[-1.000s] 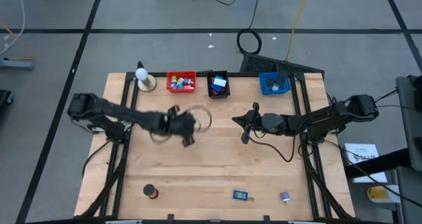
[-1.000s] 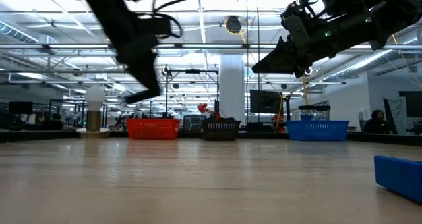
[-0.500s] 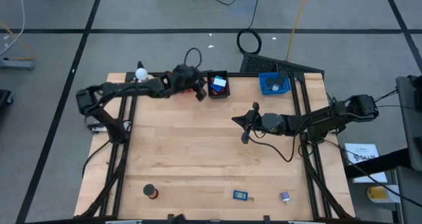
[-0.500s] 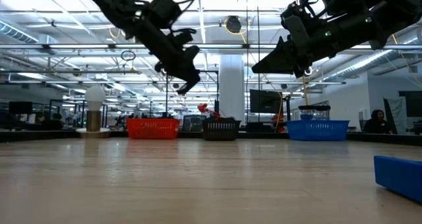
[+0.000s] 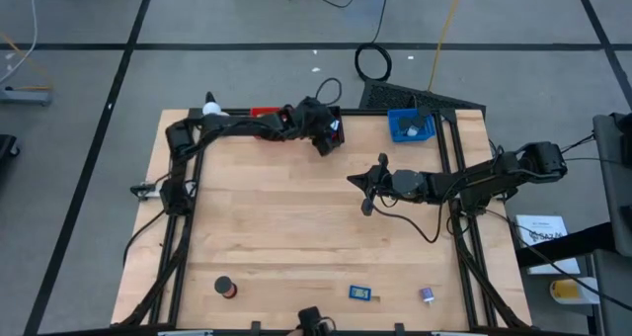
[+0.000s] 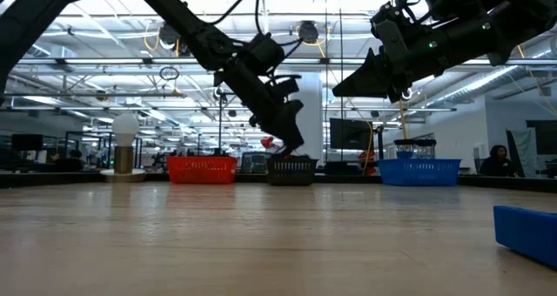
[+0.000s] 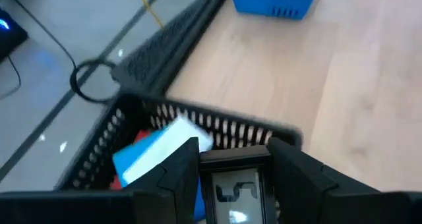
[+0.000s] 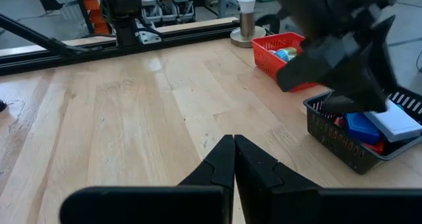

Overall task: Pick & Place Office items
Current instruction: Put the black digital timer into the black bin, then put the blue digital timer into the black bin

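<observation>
Left claw [image 7: 234, 159] gripping black-framed rectangle [image 7: 235, 191] above black bin [image 7: 217, 126]

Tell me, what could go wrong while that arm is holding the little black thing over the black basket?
The left gripper holds a black-framed rectangle between its fingers, right above the black bin. It sits near the bin's wall, so if let go now it might hit the rim and bounce onto the table. The bin already holds blue and white pieces, so it could land on top and slide.

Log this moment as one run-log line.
left gripper: over black bin, shut on black-framed rectangle | right gripper: mid-table, shut, idle
</observation>
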Action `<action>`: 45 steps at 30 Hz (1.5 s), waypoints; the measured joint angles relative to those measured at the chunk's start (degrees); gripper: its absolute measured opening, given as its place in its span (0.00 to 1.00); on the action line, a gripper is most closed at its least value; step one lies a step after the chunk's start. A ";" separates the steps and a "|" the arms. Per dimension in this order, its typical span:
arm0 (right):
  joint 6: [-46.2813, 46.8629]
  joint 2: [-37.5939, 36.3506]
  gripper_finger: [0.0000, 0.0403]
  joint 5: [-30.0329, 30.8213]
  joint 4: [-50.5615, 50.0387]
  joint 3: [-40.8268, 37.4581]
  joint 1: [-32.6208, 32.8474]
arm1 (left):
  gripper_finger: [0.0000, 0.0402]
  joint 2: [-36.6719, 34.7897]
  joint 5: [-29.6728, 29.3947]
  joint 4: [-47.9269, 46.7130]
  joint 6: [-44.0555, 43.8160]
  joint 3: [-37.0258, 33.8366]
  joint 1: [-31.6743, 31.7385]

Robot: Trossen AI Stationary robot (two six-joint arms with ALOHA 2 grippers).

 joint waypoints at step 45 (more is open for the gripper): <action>0.00 0.02 0.01 0.01 0.85 0.00 0.02 | 0.07 -43.69 3.02 23.10 -2.10 -45.40 -13.01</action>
